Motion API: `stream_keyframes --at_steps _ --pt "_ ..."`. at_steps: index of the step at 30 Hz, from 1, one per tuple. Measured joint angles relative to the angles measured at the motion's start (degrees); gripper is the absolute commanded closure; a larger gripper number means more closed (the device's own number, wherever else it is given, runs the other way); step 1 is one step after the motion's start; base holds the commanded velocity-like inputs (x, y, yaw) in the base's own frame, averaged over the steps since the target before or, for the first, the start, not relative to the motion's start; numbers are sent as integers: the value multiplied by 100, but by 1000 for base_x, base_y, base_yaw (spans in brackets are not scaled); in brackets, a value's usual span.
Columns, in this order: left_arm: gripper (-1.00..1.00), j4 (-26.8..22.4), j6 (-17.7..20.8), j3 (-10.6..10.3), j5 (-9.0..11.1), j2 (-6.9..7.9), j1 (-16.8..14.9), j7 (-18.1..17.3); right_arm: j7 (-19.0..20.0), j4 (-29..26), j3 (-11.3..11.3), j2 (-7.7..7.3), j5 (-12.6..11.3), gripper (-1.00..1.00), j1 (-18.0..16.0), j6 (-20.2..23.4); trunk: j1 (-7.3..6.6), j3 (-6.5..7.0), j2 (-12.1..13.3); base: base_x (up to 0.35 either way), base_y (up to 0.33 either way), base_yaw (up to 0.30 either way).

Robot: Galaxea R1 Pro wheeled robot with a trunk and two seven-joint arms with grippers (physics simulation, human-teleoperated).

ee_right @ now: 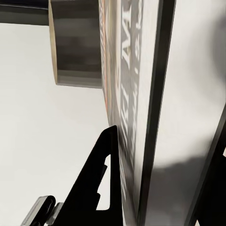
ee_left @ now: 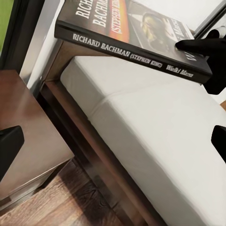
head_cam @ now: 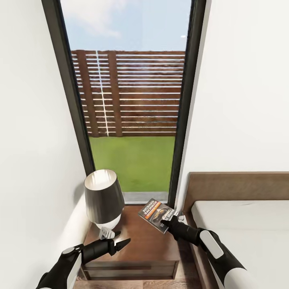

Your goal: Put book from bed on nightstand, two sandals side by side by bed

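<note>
Right hand (head_cam: 167,222) is clenched on the book (head_cam: 155,214), pinching its near edge and holding it over the back right part of the nightstand (head_cam: 140,245) tabletop, close to the window (head_cam: 132,120); can't tell from the head view whether the book touches the wood or sits just above it. Cover reads "RICHARD BACHMAN" in white w/ an orange band and a central pic; in the left wrist view the spine (ee_left: 132,52) reads "RICHARD BACHMAN (STEPHEN KING)", then a title too blurred to read. In the right wrist view the book (ee_right: 136,108) is edge-on, one black finger (ee_right: 106,165) flat against the cover, lettering too skewed to read. Left hand (head_cam: 119,243) is released, fingers apart, holding nothing, low over the front left of the nightstand, just beside the lamp (head_cam: 103,198) w/ dark shade and white base. Bed (head_cam: 241,216), dark wood headboard and grey mattress, is just to the right of the nightstand. Outside: grass and slatted wood fence.
</note>
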Motion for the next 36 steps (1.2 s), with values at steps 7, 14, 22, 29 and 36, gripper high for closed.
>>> stream_keyframes --at_steps 7,14,22,29,36 --pt "-100 0 0 -5 0 -1 0 0 -8 -1 1 6 0 100 0 -3 154 -126 -282 0 0 0" --pt "-100 0 2 -2 0 -3 0 0 -9 1 0 8 2 100 0 -5 308 -252 -563 0 0 0" --pt "-100 0 -1 -5 0 -3 1 1 -14 3 2 8 2 100 -1 -7 484 -397 -885 0 0 0" --pt "-100 0 -1 -4 0 -4 -1 4 -18 1 7 8 7 100 1 -7 638 -523 -1166 0 0 0" --pt "-100 0 -1 -6 0 -8 1 7 -18 -1 9 8 9 100 -1 -7 792 -649 -1447 0 0 0"
